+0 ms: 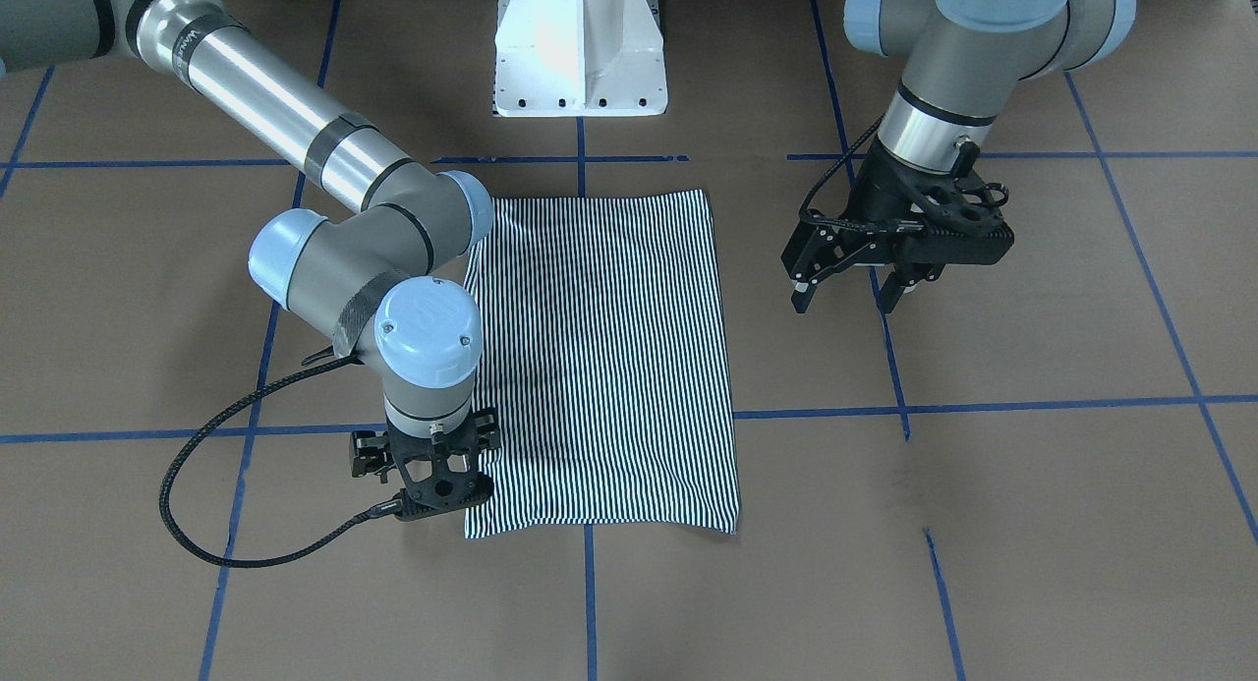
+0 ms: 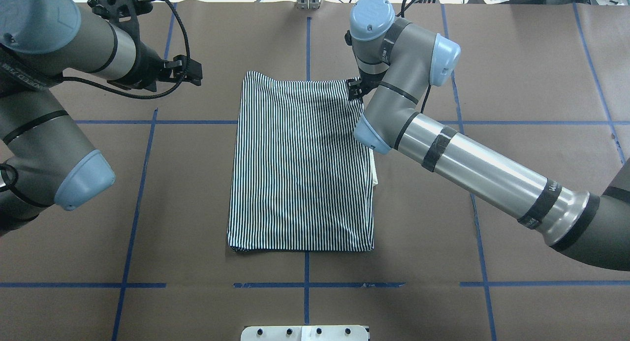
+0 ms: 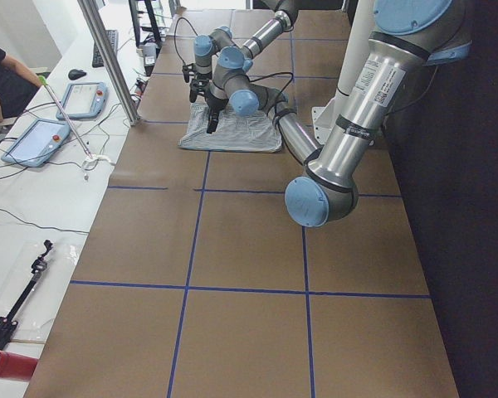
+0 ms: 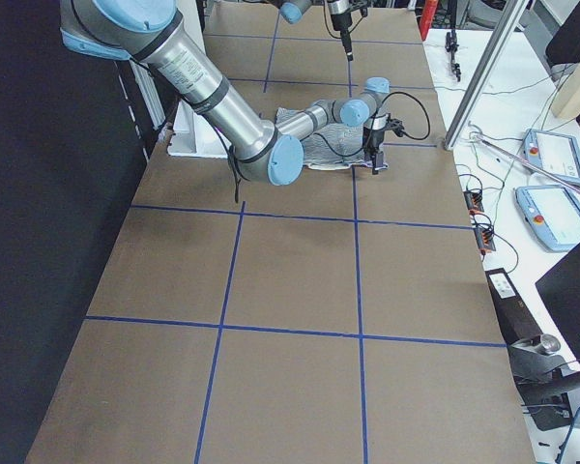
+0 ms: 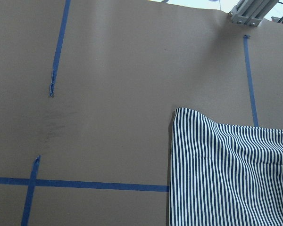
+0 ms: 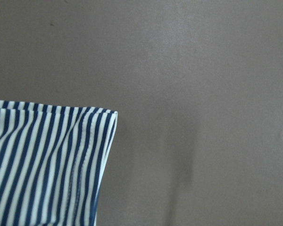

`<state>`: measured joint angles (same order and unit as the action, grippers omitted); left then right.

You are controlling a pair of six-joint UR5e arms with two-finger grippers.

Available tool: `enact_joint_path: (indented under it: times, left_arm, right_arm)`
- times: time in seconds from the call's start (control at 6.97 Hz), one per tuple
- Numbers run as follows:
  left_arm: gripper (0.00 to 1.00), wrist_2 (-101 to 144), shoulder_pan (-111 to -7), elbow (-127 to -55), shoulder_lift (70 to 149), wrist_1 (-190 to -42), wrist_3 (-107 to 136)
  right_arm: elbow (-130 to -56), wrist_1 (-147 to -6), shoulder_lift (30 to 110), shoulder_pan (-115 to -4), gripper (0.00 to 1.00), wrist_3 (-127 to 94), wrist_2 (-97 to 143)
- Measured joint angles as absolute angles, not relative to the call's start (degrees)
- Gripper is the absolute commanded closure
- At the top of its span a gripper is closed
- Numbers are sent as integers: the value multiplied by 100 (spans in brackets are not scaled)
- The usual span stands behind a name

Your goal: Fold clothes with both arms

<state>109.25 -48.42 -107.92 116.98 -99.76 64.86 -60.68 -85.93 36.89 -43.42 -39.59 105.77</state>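
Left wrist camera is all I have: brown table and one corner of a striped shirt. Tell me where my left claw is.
Observer: The left claw hangs open and empty over bare table, off to the side of the folded striped shirt and not touching it.
Operator: Now locate the right claw.
Observer: The right claw is down at the shirt's far corner on the robot's right. It is open.
Operator: Report anything sticking out of the fold.
Observer: A cream sliver peeks out along the shirt's right edge.
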Motion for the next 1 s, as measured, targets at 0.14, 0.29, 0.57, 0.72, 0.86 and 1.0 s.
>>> enact_joint_path:
  times: [0.14, 0.29, 0.57, 0.72, 0.86, 1.0]
  left_arm:
    - [0, 10927, -4843, -10796, 11698, -9976, 6484]
    - [0, 10935, -4843, -10802, 11701, -9971, 6490]
    - [0, 11044, -4815, -10838, 11709, -9893, 6712]
    - [0, 11169, -4698, -10873, 11701, -9836, 7100]
    - [0, 11086, -4371, -10912, 11687, -9807, 7788]
    - [0, 10770, -3880, -10927, 11673, -9735, 8597]
  right_arm:
    - [-6081, -8589, 3691, -4369, 0, -3950, 10569]
    - [-6164, -8603, 3670, -4406, 0, -3955, 10640]
    - [-6694, -8643, 3875, -4439, 0, -4113, 11072]
    - [-7351, -8738, 4282, -4435, 0, -4375, 11267]
    - [-8235, -9019, 4785, -4398, 0, -4684, 11401]
    - [-9097, -9339, 5224, -4328, 0, -5080, 11583]
